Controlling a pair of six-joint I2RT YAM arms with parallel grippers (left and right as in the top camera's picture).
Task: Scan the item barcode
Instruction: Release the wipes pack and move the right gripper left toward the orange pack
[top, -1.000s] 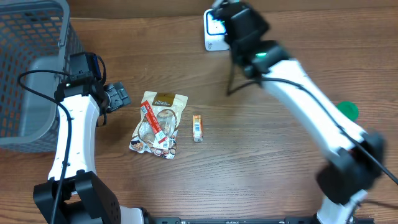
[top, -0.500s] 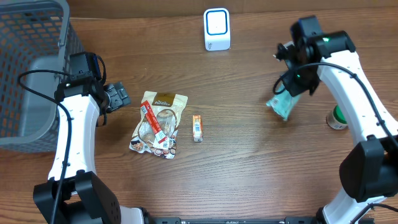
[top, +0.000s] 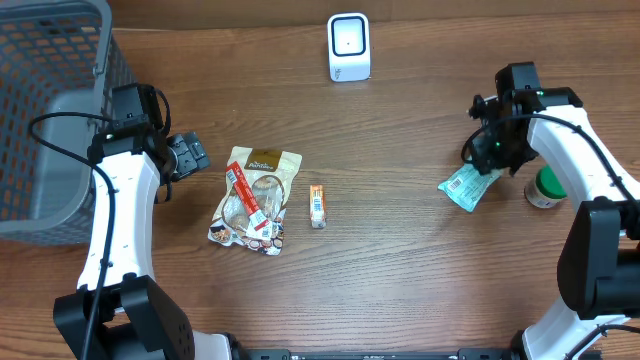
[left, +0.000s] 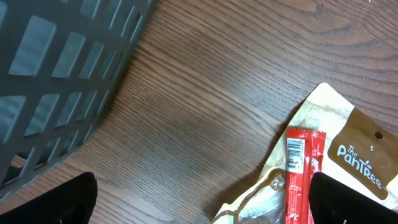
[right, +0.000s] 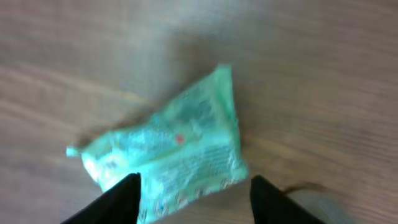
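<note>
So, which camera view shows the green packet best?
The overhead view: the green packet lies sharp on the table, partly hidden by the right gripper, its white label visible. The right wrist view shows it large but blurred. The left wrist view does not show it.

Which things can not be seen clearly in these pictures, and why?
- Green packet barcode: right wrist view blurred; overhead too small.
- Green-lidded container: overhead, partly behind the right arm.
- Snack pouch: left wrist view, cut off by frame edge.
- Basket: overhead, cut off at left edge.
</note>
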